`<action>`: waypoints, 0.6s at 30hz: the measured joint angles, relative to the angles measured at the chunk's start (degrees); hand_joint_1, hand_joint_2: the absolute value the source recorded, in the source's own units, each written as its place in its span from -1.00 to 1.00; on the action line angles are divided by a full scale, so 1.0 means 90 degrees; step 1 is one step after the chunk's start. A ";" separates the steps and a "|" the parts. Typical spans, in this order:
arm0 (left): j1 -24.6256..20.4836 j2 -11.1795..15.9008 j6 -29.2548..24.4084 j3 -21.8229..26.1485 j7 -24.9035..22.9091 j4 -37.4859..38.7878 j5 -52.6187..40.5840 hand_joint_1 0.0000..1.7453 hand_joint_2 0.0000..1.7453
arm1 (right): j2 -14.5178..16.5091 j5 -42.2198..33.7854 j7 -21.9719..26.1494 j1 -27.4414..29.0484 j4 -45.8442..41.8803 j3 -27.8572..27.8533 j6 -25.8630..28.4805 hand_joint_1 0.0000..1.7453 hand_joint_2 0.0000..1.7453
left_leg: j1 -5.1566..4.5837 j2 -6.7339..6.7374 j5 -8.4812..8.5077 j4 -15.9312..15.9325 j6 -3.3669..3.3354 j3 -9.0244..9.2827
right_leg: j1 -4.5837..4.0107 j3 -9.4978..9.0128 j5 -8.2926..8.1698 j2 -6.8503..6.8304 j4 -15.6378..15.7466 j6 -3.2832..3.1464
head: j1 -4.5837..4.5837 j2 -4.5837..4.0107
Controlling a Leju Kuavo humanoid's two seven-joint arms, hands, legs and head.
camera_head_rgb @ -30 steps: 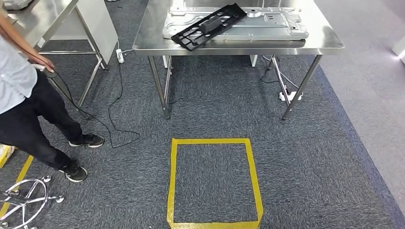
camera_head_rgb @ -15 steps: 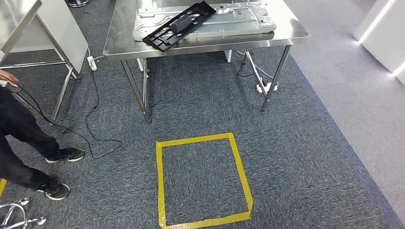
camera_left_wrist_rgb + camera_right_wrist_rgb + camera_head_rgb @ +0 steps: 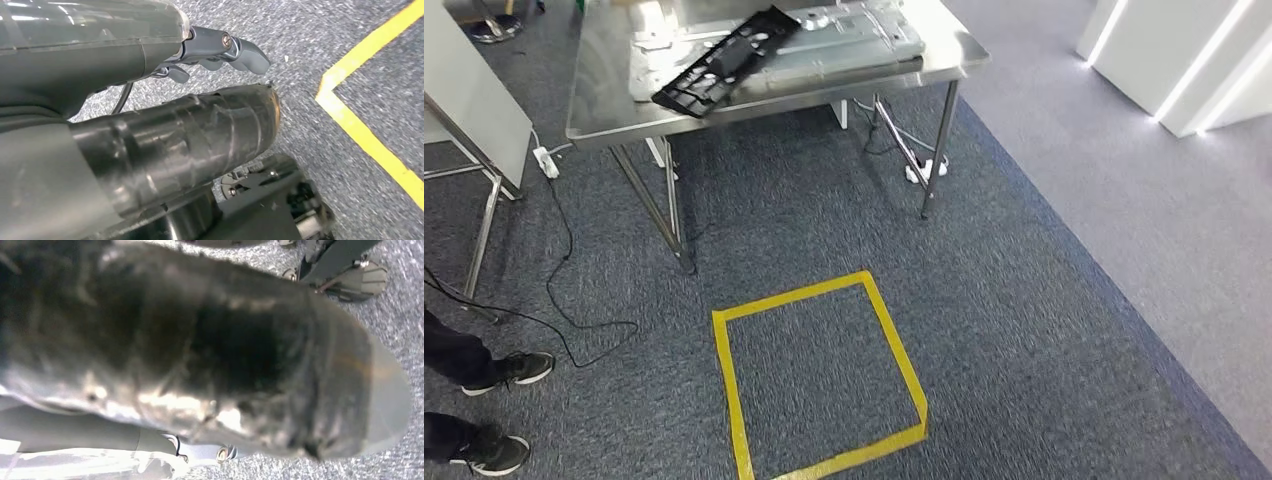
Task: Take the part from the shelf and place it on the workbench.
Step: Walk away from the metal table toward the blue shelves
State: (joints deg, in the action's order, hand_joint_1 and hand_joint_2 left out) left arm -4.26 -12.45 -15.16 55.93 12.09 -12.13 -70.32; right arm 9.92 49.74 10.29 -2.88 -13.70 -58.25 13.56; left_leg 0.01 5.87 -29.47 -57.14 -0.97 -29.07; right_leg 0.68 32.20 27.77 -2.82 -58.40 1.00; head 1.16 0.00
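Note:
A flat black grid-like part (image 3: 724, 60) lies slanted on the steel workbench (image 3: 604, 120), its far end resting on a large silver metal plate (image 3: 864, 35). The bench stands at the top of the head view, a little left of centre, well ahead of me. My left hand (image 3: 165, 100) hangs over the grey carpet beside yellow tape (image 3: 360, 135); its thick thumb and darker fingers (image 3: 225, 47) are apart and hold nothing. My right hand (image 3: 200, 350) also hangs above the carpet. Its blurred thumb is close to the camera, and nothing is in it.
A yellow tape square (image 3: 894, 340) marks the carpet in front of me. A person's shoes (image 3: 519, 367) stand at the left edge, near a black cable (image 3: 564, 260) and a power strip (image 3: 545, 162). White lit panels (image 3: 1164, 60) stand at the far right.
The camera has turned to the right, so the whole scene has slid left. The person has mostly left the picture. The part and plate lie as before on the bench.

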 joint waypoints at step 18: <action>0.0013 0.0006 -0.0061 0.0052 -0.0016 0.0000 0.0017 -1.00 -1.00 | 0.0054 0.0091 -0.0062 0.0053 0.0005 0.0000 0.0003 -1.00 -1.00 | 0.0076 -0.0888 0.0067 0.0003 -0.0133 -0.0044 | 0.0012 0.0245 -0.0075 0.0925 -0.0155 0.0040 | 0.0004 0.0000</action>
State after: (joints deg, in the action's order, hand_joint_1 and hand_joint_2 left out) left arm -4.14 -12.40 -15.71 56.40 11.94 -12.13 -70.17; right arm 10.40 50.56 9.73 -2.40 -13.66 -58.25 13.58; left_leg 0.69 -2.12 -28.87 -57.11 -2.17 -29.46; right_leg 0.79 34.40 27.10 5.50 -59.80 1.36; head 1.20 0.00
